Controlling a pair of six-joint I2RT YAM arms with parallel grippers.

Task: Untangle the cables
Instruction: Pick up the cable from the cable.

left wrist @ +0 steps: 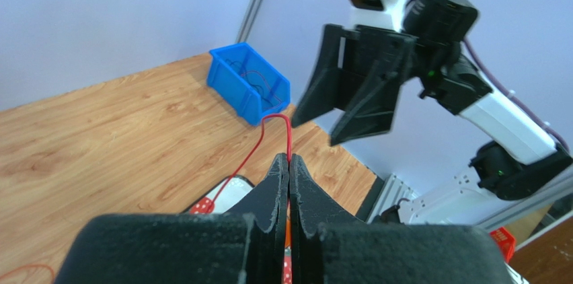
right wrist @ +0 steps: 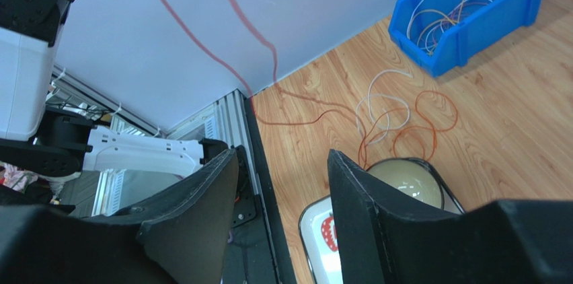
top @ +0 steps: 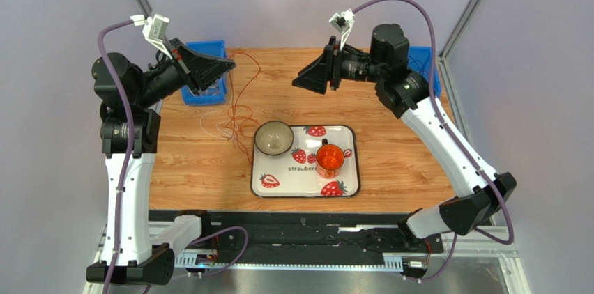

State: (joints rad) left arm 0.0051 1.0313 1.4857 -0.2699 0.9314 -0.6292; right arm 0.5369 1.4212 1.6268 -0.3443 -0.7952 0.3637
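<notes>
Wooden table (top: 397,155), grey walls (top: 293,1), open wood at three o'clock — left hand (left wrist: 289,159) pinches a red cable (left wrist: 290,137); right hand (right wrist: 282,156) spread, empty.

a tray (top: 301,184) lies mid-counter (top: 397,161), toward the near edge. on it a bowl (top: 273,138) sits in the far left corner, with a cup (top: 330,158) to its right. loose cables (top: 233,123) lie just left of the tray. behind them stands the left bin (top: 203,97), holding more cables. the right bin (top: 420,57) is at the far right.
</notes>
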